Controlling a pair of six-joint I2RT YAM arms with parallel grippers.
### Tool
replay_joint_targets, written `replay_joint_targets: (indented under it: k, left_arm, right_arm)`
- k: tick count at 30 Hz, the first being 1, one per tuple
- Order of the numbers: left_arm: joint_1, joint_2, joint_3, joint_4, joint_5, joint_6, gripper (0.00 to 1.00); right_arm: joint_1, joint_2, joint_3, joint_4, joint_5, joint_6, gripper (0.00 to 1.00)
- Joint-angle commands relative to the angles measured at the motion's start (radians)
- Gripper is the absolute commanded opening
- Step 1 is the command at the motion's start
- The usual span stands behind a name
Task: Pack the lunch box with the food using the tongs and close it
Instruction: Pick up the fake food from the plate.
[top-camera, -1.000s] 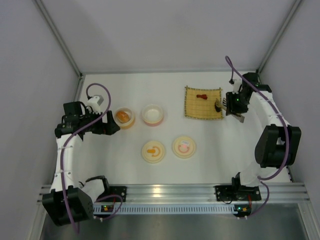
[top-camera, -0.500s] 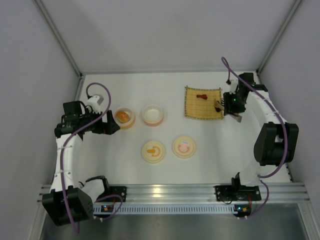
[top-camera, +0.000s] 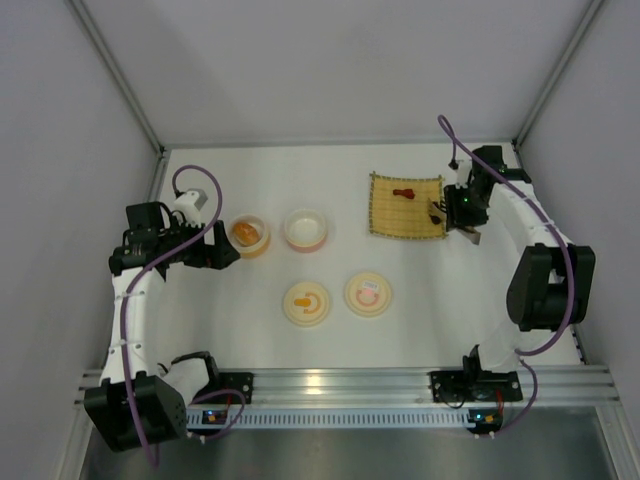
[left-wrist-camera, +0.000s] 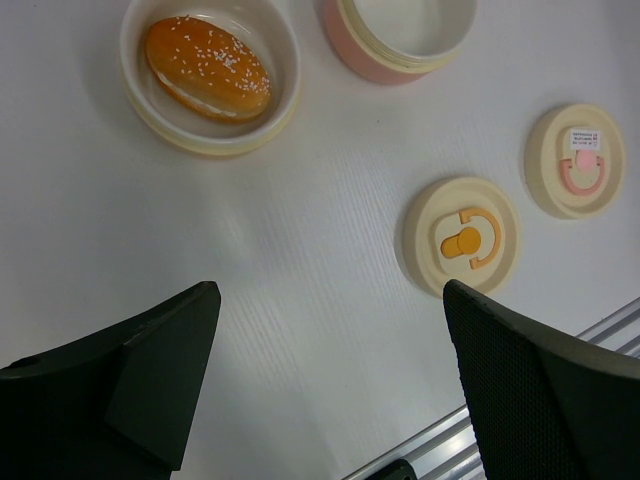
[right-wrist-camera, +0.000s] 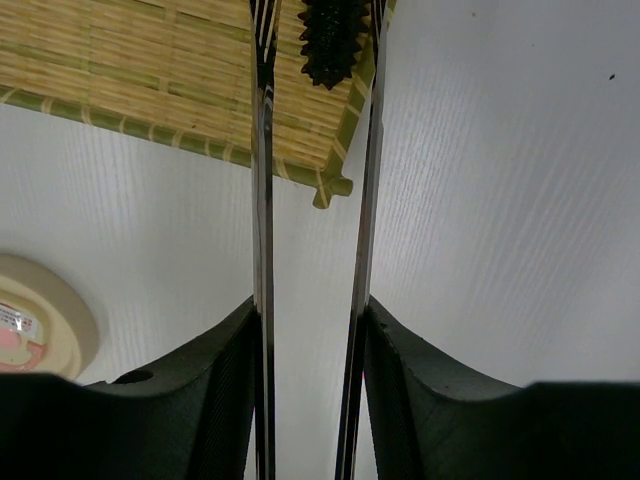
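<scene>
Orange bun (left-wrist-camera: 207, 68) sits in its bowl (left-wrist-camera: 200, 143), near my wide-open left gripper (left-wrist-camera: 330, 300). Further right, the black piece (right-wrist-camera: 335, 40) lies at the right edge of the bamboo mat (right-wrist-camera: 130, 70), between the near-parallel arms of the tongs (right-wrist-camera: 262, 200). It is straight ahead of the right gripper (right-wrist-camera: 308, 320), which clamps the tongs. Pinched or merely straddled, I cannot tell. That wrist has moved slightly left, toward the mat, since a second ago.

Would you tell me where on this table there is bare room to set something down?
Bare table runs along the back wall, behind the bun bowl and pink bowl. Another free patch lies near-right, bordered by the pink-marked lid and the bamboo mat. It is crowded at the mat's right edge, where the right hand holds the tongs at the black piece.
</scene>
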Motion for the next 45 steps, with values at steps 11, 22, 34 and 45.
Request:
replay_joint_targets:
  k: [11, 22, 34, 45]
  left_arm:
    - [0.006, 0.014, 0.026, 0.056, 0.019, 0.007, 0.98]
    - [0.006, 0.014, 0.02, 0.057, 0.022, 0.008, 0.98]
    - [0.006, 0.014, 0.017, 0.06, 0.021, 0.012, 0.98]
    - [0.006, 0.013, 0.014, 0.065, 0.018, 0.009, 0.98]
  right_arm:
    - [0.044, 0.002, 0.003, 0.058, 0.023, 0.015, 0.41]
    - [0.044, 0.001, 0.006, 0.049, 0.061, -0.024, 0.41]
    - [0.044, 0.012, -0.017, 0.053, 0.06, -0.044, 0.39]
    - [0.044, -0.022, 0.01, 0.026, 0.034, -0.056, 0.23]
